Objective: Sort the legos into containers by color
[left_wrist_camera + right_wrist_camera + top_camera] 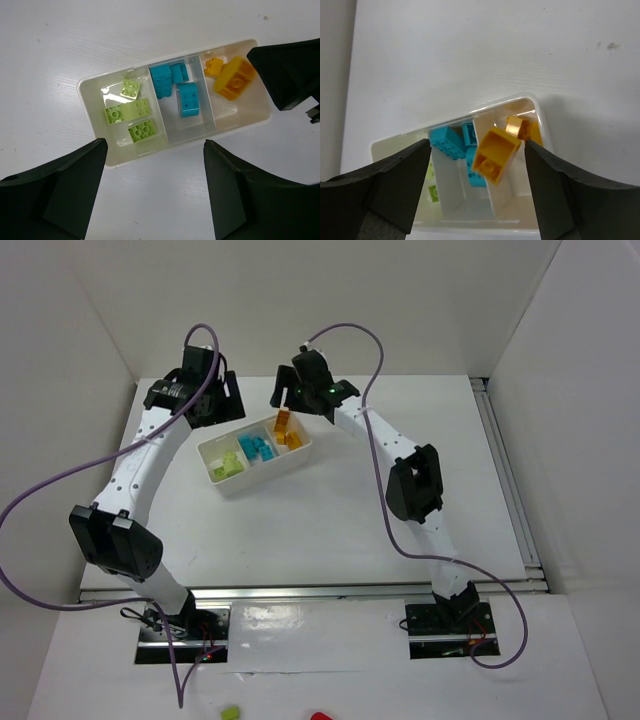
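Observation:
The white three-compartment tray (pixel 262 478) holds three lime green bricks (pixel 127 111) in its left compartment, cyan bricks (pixel 175 85) in the middle and two orange bricks (pixel 214 66) on the right. Another orange brick (pixel 496 155) is tilted over the divider by the orange compartment. It sits between my right gripper's (pixel 476 150) open fingers and touches neither. I cannot tell whether it rests on the tray or is in the air. My left gripper (pixel 155 150) is open and empty over bare table beside the tray's long side (pixel 87 100).
White walls close in the table at the back and on both sides. A rail (pixel 505 480) runs along the right edge. Purple cables (pixel 60 490) loop off both arms. A lime piece (pixel 231 712) and a red thing (pixel 320 717) lie below the arm bases.

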You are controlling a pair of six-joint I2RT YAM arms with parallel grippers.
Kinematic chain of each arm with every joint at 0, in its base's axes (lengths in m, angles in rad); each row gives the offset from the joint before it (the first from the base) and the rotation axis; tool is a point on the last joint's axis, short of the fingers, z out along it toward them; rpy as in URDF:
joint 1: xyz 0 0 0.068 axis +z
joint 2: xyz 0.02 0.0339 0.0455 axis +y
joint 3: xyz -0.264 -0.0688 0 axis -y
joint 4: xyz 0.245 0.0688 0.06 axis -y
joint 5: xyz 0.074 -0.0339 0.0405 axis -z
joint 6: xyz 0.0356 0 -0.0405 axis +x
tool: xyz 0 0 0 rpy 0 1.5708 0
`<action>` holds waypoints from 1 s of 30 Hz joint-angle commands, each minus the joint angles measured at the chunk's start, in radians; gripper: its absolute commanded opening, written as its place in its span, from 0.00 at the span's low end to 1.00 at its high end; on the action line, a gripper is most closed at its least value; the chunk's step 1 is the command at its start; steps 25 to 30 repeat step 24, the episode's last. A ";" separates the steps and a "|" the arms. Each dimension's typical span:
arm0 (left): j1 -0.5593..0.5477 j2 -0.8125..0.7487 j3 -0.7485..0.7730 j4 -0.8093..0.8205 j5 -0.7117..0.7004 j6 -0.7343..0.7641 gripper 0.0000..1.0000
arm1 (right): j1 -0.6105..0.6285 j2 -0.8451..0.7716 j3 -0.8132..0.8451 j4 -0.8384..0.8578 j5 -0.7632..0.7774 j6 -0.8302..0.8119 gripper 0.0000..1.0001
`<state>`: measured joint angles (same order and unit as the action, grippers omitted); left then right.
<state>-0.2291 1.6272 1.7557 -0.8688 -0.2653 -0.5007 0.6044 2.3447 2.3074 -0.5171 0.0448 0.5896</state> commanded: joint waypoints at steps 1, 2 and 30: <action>0.010 -0.049 0.008 0.014 -0.011 0.007 0.87 | -0.011 0.016 0.050 0.012 -0.022 -0.019 0.84; 0.010 -0.049 0.008 0.014 -0.011 0.007 0.87 | -0.021 -0.013 0.050 0.012 0.001 -0.028 0.91; 0.028 -0.070 -0.035 0.037 0.098 -0.038 0.87 | -0.383 -0.804 -0.974 -0.098 0.561 -0.054 0.96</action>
